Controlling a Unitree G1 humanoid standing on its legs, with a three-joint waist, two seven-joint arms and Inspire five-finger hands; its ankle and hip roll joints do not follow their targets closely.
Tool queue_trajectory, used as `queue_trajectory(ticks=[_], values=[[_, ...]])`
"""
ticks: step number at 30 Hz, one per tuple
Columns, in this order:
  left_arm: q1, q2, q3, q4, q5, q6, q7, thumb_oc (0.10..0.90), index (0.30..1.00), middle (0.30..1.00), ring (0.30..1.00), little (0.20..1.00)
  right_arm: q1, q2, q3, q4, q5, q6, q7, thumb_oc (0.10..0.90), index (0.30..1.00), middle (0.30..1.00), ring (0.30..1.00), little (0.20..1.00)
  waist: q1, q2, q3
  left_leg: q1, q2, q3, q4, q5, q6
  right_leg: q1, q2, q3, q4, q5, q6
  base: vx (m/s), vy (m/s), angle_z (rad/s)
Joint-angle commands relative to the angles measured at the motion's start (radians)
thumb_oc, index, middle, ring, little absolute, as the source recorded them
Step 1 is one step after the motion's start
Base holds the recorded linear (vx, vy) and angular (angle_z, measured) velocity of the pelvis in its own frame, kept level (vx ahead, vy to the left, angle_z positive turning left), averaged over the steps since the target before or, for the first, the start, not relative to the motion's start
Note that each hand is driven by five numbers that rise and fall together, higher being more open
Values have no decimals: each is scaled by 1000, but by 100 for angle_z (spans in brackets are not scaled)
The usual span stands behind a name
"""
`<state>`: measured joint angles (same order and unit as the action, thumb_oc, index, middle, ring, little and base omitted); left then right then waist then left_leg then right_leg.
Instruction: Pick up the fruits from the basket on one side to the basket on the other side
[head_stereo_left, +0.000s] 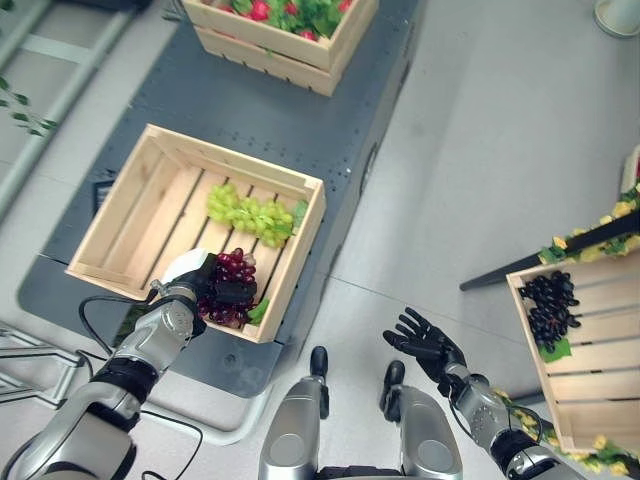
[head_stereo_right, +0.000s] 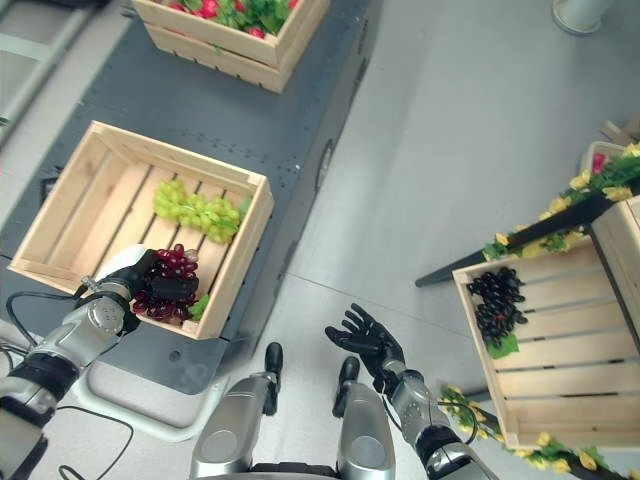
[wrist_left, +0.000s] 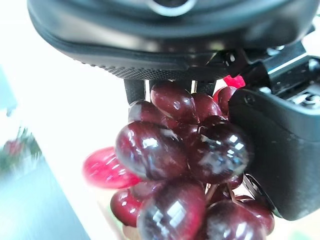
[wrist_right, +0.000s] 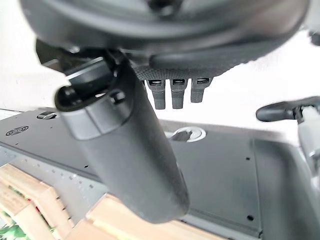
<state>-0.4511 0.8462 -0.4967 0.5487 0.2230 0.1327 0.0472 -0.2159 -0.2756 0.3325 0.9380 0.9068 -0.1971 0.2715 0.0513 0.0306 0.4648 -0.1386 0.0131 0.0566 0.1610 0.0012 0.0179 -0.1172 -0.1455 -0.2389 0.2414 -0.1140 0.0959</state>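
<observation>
Left eye view: the robot's left hand (head_stereo_left: 205, 285) curls its fingers (wrist_left: 277, 150) round a bunch of dark red grapes (head_stereo_left: 232, 288) at the near right corner of a wooden crate (head_stereo_left: 118, 215) on its left, where a bunch of green grapes (head_stereo_left: 250, 213) lies on the slats. The right hand (head_stereo_left: 428, 345) hangs over the floor with fingers spread, holding nothing. A second crate (head_stereo_right: 600, 385) on the right holds black grapes (head_stereo_right: 498, 303). Farther off, another crate (head_stereo_left: 270, 45) holds red fruit.

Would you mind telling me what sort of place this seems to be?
Probably a robot test area staged like a fruit stall: wooden crates of grapes on a grey platform, another crate trimmed with flowers, plain floor.
</observation>
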Motion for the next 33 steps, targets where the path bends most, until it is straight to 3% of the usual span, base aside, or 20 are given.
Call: queue_trajectory(ticks=[1,7,11,14,15,19,24,29,33], values=[[-58,145,42,-71,118,-21,-34,400,300,300,300,300,28,-39,-44,-62,-9,-98,-13,800,900,900,900,900,-4,56,-140,69,-61,-32,-49,-53,3,56,-1,-4,-76,42,-24,82,-100,14],[-150,315,-52,-251,328,-109,-186,400,300,300,300,300,62,-25,-16,-143,1,-125,-9,800,900,900,900,900,-3,90,-246,163,-62,-38,-150,-29,-3,156,-6,-10,-192,96,-4,76,-153,17],[-262,386,-132,-284,443,-178,-207,400,300,300,300,300,64,-20,28,-215,5,-140,-46,800,900,900,900,900,-4,104,-288,194,-63,-36,-186,-22,-6,191,-7,-14,-242,118,4,47,-128,13],[-456,464,-278,-290,592,-280,-122,400,300,300,300,300,54,-35,77,-277,1,-151,-66,800,900,900,900,900,-14,119,-319,216,-62,-33,-216,-17,-10,215,-5,-15,-276,132,10,15,-122,7],[-474,465,-293,-287,594,-284,-118,400,300,300,300,300,54,-34,77,-280,1,-150,-68,800,900,900,900,900,-13,118,-320,217,-63,-33,-217,-16,-10,216,-5,-15,-277,132,11,2,-106,4],[-689,491,-468,-282,620,-398,59,400,300,300,300,300,43,-54,134,-384,1,-147,-69,800,900,900,900,900,-23,123,-339,230,-59,-29,-230,-14,-14,228,0,-17,-282,130,9,10,-98,0],[-809,484,-525,-304,590,-479,253,400,300,300,300,300,28,-67,158,-526,-68,-111,-158,800,900,900,900,900,-32,114,-360,236,-56,-40,-248,-7,-22,245,17,-17,-306,131,-1,15,-57,-1],[-843,468,-541,-218,513,-463,335,400,300,300,300,300,-20,-100,170,-641,-214,-93,-263,800,900,900,900,900,-41,97,-379,236,-46,-35,-248,-5,-27,248,31,-4,-315,129,-11,10,-33,-2],[-882,456,-527,-182,502,-434,350,400,300,300,300,300,-84,-146,146,-679,-245,-66,-305,800,900,900,900,900,-38,84,-393,238,-38,-34,-248,-4,-32,255,39,-3,-321,126,-18,5,-37,-5]])
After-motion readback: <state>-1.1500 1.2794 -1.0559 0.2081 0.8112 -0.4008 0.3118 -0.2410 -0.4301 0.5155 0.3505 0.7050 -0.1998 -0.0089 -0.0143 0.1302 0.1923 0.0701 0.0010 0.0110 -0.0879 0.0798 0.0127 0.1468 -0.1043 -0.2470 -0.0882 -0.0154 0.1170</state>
